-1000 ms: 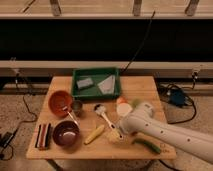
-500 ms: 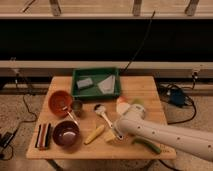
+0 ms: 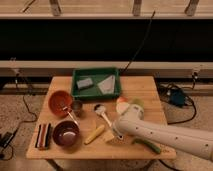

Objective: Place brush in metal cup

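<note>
Camera view: my gripper (image 3: pixel 114 134), fingers spread, hangs just near-right of the brush (image 3: pixel 102 114), which lies outside the metal cup (image 3: pixel 77 106), to its right.

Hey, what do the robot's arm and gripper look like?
The arm is a thick, smooth white tube with small dark dots along its side. The gripper, at its end beside the yellow vegetable, looks white too. No cables show on it.
</note>
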You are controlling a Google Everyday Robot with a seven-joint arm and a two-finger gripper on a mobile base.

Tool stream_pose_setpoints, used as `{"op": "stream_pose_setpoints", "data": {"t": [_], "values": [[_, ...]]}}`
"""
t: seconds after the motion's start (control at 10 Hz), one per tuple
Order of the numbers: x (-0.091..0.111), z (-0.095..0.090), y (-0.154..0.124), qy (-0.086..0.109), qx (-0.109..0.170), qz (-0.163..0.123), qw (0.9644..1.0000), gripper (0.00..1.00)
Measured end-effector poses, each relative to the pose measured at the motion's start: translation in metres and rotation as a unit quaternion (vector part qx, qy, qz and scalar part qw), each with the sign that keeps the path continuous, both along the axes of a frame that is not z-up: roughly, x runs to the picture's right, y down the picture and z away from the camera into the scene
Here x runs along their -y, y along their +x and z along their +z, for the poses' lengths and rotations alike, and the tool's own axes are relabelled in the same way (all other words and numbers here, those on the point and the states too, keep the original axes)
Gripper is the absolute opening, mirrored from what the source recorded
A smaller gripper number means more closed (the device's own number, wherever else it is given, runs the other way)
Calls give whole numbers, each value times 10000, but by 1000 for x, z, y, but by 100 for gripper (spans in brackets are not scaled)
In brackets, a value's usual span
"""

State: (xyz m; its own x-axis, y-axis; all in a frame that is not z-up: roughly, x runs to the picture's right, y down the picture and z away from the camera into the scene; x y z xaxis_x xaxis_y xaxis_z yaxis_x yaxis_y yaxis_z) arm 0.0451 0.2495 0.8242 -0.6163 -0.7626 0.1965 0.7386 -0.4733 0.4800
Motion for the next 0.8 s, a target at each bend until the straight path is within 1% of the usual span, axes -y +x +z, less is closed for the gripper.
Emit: {"op": "stream_pose_setpoints", "data": {"t": [0.3,0.4,0.5,0.6,0.7,0.8], "values": [[0,0,0,1,-5,0,10000,80],[-1,1,3,24,-82,-16,10000,80],[-2,2,6,71,-190,-67,9998,77],[-4,3,13,124,-325,-112,9993,71],[-5,3,19,214,-542,-144,9982,59],[-4,3,19,271,-602,-184,9976,49]]}}
